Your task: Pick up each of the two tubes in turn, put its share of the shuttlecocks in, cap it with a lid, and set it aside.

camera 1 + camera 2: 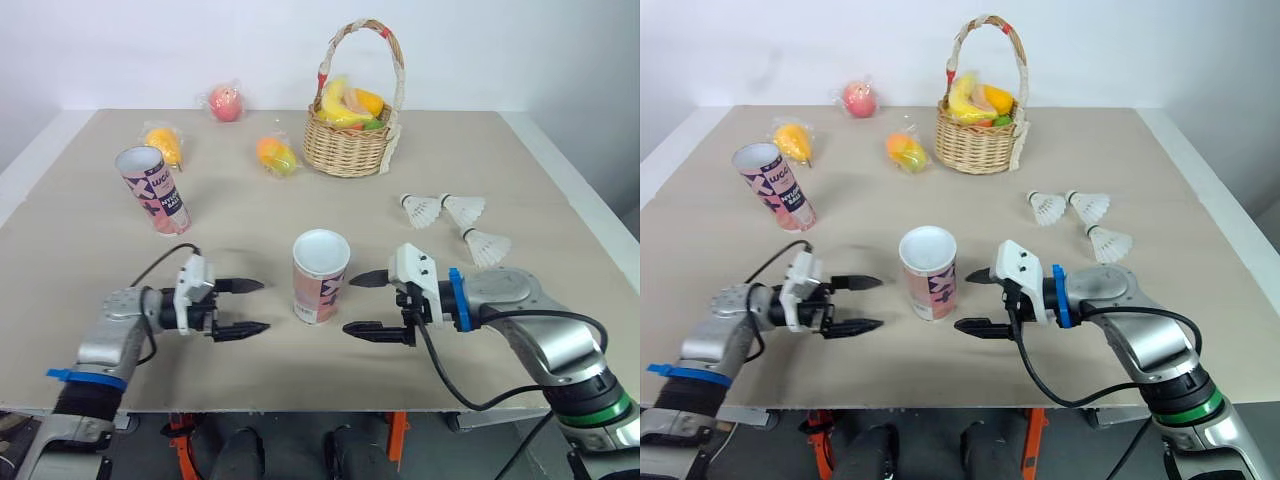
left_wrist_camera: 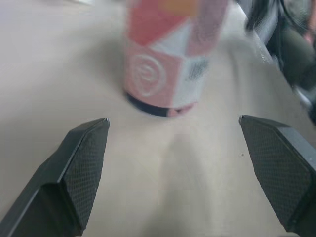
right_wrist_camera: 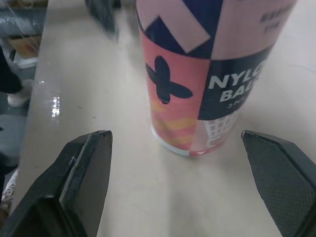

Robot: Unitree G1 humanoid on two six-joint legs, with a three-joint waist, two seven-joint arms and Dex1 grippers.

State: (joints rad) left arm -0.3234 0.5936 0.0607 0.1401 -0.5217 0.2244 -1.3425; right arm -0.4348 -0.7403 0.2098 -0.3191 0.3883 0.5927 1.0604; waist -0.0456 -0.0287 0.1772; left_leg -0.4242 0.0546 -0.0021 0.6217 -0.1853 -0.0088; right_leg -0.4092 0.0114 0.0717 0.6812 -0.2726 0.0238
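A short pink and navy tube [image 1: 320, 277] stands upright and uncapped near the table's front middle. My left gripper [image 1: 243, 306] is open just to its left, fingers pointing at it. My right gripper [image 1: 368, 303] is open just to its right, also pointing at it. Neither touches the tube [image 3: 207, 74]. A second tube [image 1: 152, 189] of the same pattern stands upright at the left, open at the top. Three white shuttlecocks [image 1: 452, 222] lie on the table at the right. No lid is visible.
A wicker basket [image 1: 352, 143] holding fruit stands at the back middle. Wrapped fruits lie at the back left: a red one [image 1: 226, 102], a yellow one [image 1: 165, 145] and an orange one [image 1: 277, 155]. The table's front edge [image 1: 300, 408] runs just below my arms.
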